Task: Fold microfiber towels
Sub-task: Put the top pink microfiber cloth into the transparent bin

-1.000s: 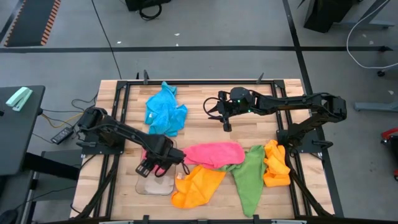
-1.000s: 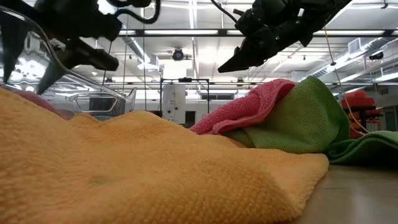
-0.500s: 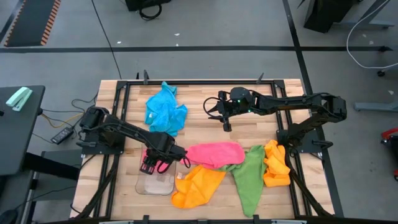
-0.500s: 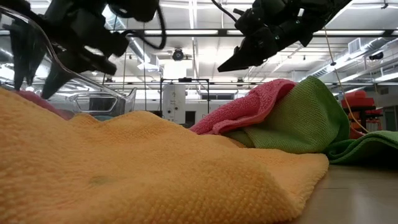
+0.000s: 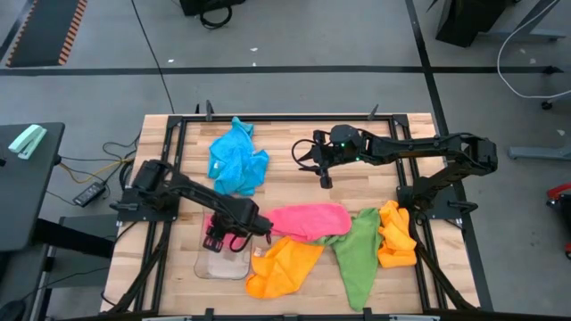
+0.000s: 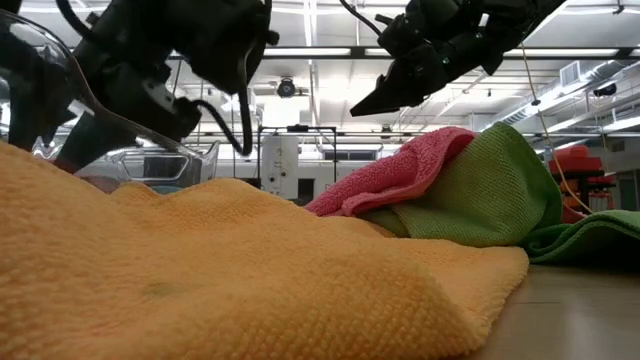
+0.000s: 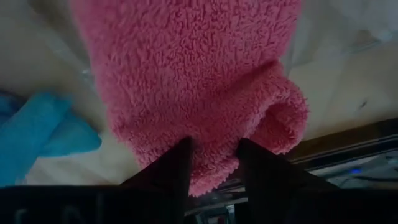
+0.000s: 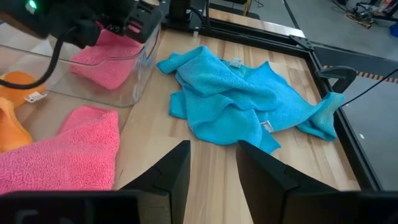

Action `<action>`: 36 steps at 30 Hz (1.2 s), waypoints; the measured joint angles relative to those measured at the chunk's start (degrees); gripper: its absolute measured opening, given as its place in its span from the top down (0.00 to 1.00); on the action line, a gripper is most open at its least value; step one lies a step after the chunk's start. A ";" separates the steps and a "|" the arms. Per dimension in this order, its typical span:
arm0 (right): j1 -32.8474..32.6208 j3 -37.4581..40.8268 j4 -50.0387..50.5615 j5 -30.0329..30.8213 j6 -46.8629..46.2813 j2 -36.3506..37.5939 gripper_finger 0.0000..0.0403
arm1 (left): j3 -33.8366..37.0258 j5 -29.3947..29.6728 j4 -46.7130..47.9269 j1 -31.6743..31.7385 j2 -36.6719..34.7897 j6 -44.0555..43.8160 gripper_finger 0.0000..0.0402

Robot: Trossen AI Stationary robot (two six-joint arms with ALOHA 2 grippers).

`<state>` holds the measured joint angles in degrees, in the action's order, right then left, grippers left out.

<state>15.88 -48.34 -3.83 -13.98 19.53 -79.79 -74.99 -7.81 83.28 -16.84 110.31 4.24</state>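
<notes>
Crowding the clear tray (image 5: 214,267): pink towel (image 5: 308,220), orange towel (image 5: 281,266).

No legible txt, labels or nos. in any view.

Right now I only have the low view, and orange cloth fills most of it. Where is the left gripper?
Observer: On the high view the left gripper is down over the clear tray, just left of the spread orange towel.
Operator: Anything in that tray?
Observer: A pink towel. The left wrist view is right up against it.
Operator: And the right arm?
Observer: The right gripper hangs open over bare wood with nothing in it, to the right of a crumpled blue towel.
</notes>
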 joint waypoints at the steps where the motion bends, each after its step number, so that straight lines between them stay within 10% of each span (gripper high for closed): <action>1: 0.00 0.00 0.07 0.00 0.00 0.00 0.66 | 0.01 0.00 -0.14 -0.12 0.46 0.56 0.66; 16: 0.00 0.00 0.80 0.02 0.64 0.00 0.66 | 1.37 2.21 -10.41 -1.16 1.08 -3.02 0.70; 28: 0.00 0.00 0.28 0.02 0.52 0.00 0.66 | -4.83 2.32 0.91 -0.77 -0.03 -1.92 0.72; 36: 0.00 0.00 0.78 0.52 0.63 0.00 0.66 | -9.03 10.78 -8.84 -0.76 -3.35 -10.59 0.67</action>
<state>15.88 -48.34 -3.04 -13.45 20.16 -79.79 -84.02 2.96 74.45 -17.61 106.96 -6.35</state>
